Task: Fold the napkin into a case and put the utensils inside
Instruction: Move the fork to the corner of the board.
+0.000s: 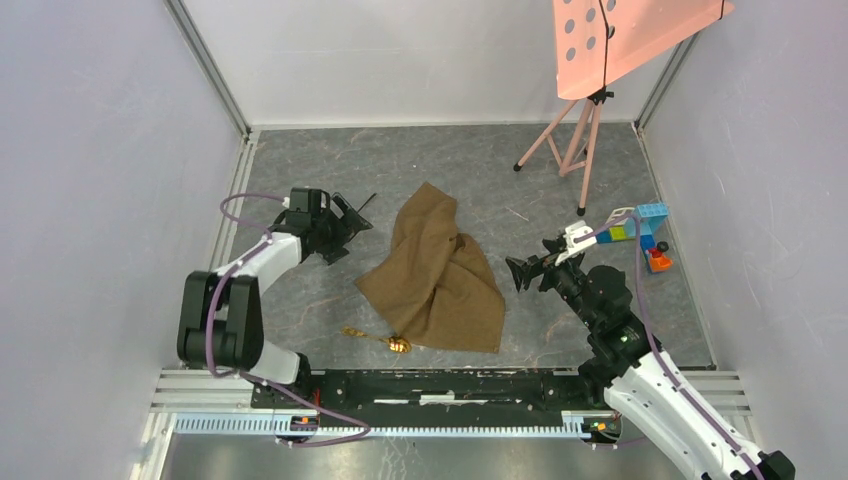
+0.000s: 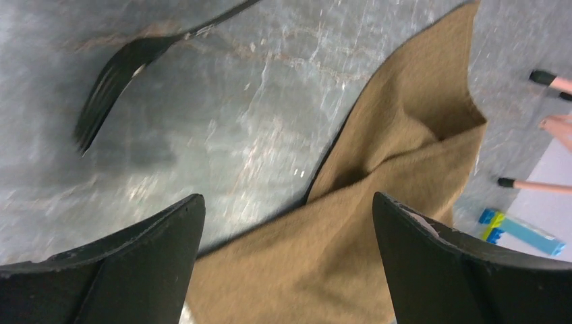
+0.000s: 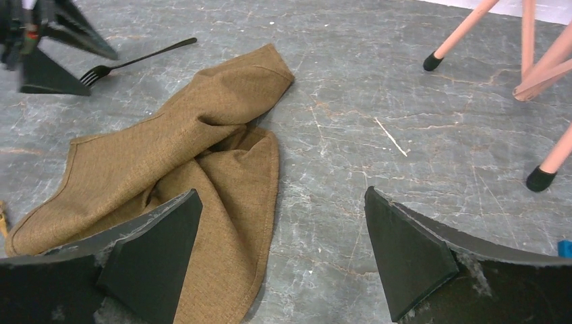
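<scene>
The brown napkin point(image 1: 437, 272) lies crumpled and loosely folded in the middle of the table; it also shows in the left wrist view point(image 2: 378, 202) and the right wrist view point(image 3: 189, 162). The gold spoon point(image 1: 380, 339) lies at its near left corner. The black fork point(image 1: 363, 204) lies by the left gripper, its tines seen in the left wrist view point(image 2: 115, 81) and the right wrist view point(image 3: 128, 62). My left gripper point(image 1: 350, 232) is open and empty, left of the napkin. My right gripper point(image 1: 522, 273) is open and empty, right of the napkin.
A pink stand point(image 1: 575, 150) with a pink perforated board stands at the back right. Coloured toy blocks point(image 1: 645, 235) lie at the right wall. Grey walls close in the table on the left, right and back.
</scene>
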Robot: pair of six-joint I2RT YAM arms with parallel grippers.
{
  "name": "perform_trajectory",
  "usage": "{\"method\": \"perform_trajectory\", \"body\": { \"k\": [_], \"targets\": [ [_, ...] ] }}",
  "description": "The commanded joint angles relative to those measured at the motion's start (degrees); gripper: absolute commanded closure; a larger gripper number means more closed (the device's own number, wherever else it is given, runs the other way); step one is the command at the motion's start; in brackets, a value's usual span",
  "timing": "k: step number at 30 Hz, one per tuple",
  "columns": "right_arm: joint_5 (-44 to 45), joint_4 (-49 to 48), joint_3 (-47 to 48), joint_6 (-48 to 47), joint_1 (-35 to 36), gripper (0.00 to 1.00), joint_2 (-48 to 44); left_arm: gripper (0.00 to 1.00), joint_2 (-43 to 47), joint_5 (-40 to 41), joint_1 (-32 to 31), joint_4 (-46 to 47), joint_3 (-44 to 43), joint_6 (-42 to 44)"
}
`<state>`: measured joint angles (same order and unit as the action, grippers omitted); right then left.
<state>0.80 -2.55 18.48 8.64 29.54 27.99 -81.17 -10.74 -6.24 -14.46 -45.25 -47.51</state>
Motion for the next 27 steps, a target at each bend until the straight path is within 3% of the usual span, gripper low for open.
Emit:
{"method": "perform_trajectory", "body": {
  "k": [1,9,15,20,22,24,27],
  "targets": [
    [-2.99,-2.37,-0.49,-1.05,0.19,0.02,0.73,0.0,-7.67,-3.93,-0.29,18.9,-1.82,-8.69],
    [-3.58,-5.25,-2.49,-1.07,0.25,0.02,2.31,0.0,-19.51,1.78,0.06,21.4,-9.43,-8.43],
    [-3.36,-6.15,-3.65,-1.17,0.19,0.02,2.48,0.0,-25.43,5.2,4.43,20.18,-14.32,-7.02],
    [-3.35,-6.13,-4.09,-1.21,0.26,0.02,2.42,0.0,-31.63,8.42,8.75,14.73,-24.49,1.04],
    [-3.51,-6.22,-4.24,-1.19,0.24,0.02,2.27,0.0,-34.08,8.14,9.05,8.15,-30.49,5.22],
    [-3.67,-6.16,-4.34,-1.07,0.2,0.02,2.04,0.0,-34.34,7.47,8.97,3.45,-33.63,6.68],
    [-3.93,-6.39,-4.96,-0.95,0.24,0.02,1.51,0.0,-27.21,7.08,7.15,4.78,-28.01,5.89]
  ]
}}
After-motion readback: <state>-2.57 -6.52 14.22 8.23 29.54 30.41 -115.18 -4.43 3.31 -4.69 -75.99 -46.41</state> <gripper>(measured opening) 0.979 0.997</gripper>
